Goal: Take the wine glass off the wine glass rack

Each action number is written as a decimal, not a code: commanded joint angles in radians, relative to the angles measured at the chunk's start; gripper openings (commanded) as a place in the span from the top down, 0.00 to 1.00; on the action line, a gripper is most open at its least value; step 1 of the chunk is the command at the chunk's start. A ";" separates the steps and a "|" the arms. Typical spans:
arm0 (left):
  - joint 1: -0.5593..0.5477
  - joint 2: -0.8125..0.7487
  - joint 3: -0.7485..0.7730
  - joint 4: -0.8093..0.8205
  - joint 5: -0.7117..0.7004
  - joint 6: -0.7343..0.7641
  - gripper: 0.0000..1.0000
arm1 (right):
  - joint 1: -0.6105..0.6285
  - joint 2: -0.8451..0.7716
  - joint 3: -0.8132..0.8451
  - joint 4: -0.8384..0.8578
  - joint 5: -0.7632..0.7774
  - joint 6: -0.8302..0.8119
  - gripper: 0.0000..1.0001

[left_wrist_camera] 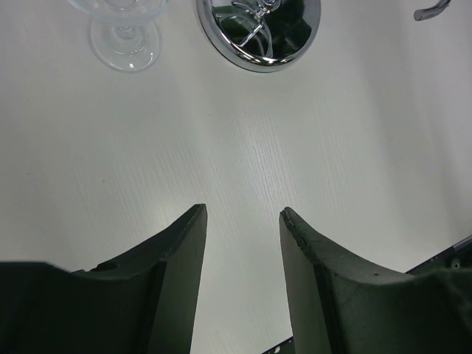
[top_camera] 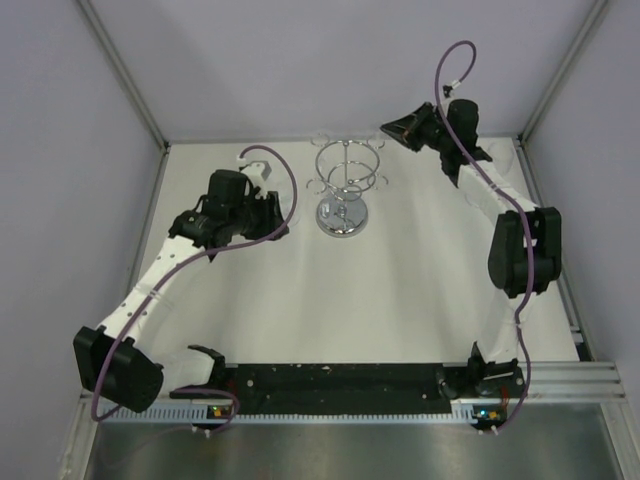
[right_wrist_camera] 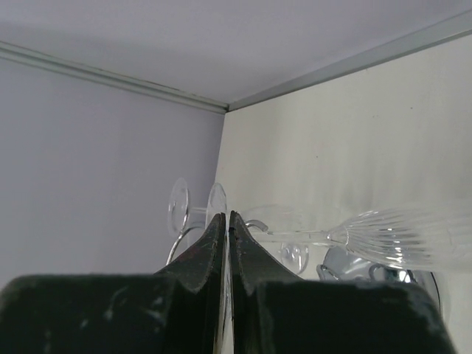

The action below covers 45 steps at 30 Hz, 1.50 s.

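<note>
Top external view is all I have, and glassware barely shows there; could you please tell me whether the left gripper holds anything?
Observer: No; the left wrist view shows the left gripper open and empty over the table.
Operator: Thank you. Is any glass off the wine glass rack?
Observer: Yes, one wine glass stands upright on the table beside the rack's mirrored base, not touching it.
Operator: And the right gripper?
Observer: Shut, its tips close to a hanging glass by its foot.
</note>
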 commanded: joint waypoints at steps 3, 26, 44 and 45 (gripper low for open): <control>-0.002 0.014 0.002 0.040 -0.001 0.009 0.50 | -0.038 -0.032 -0.006 0.084 0.030 0.025 1.00; -0.002 -0.130 0.017 0.218 0.310 -0.147 0.50 | -0.074 -0.487 -0.075 0.009 -0.043 -0.213 1.00; -0.002 -0.139 -0.027 0.892 0.689 -0.748 0.49 | -0.075 -0.862 -0.276 0.625 -0.568 0.365 1.00; -0.002 -0.133 -0.029 0.937 0.702 -0.776 0.49 | -0.075 -0.868 -0.288 0.708 -0.574 0.442 1.00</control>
